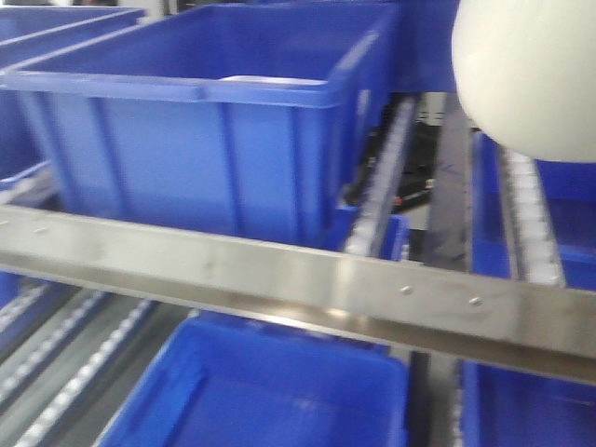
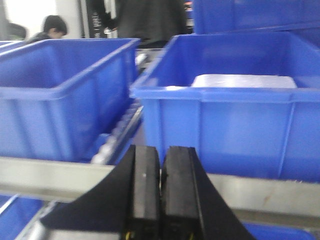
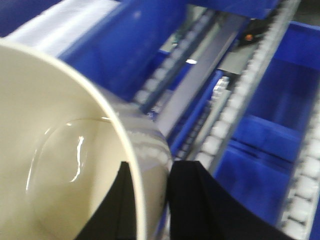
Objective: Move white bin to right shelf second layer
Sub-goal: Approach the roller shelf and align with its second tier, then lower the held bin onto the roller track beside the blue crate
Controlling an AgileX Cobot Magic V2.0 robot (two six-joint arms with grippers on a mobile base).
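Note:
The white bin [image 1: 526, 74] hangs in the air at the top right of the front view, its rounded base showing above the rack. In the right wrist view my right gripper [image 3: 150, 167] is shut on the white bin [image 3: 55, 135], one finger inside the wall and one outside. Below it lie the roller tracks of the right shelf second layer [image 3: 240, 100], also seen as white rollers [image 1: 533, 219] behind the riveted steel front rail [image 1: 298, 279]. My left gripper [image 2: 160, 150] is shut with nothing between its fingers, low in front of a rail.
A large blue crate [image 1: 205, 140] stands on the rack to the left of the bin, holding something white. More blue crates [image 2: 240, 110] face the left gripper, and others [image 1: 270, 391] sit on the level below. A person [image 2: 50, 27] is in the background.

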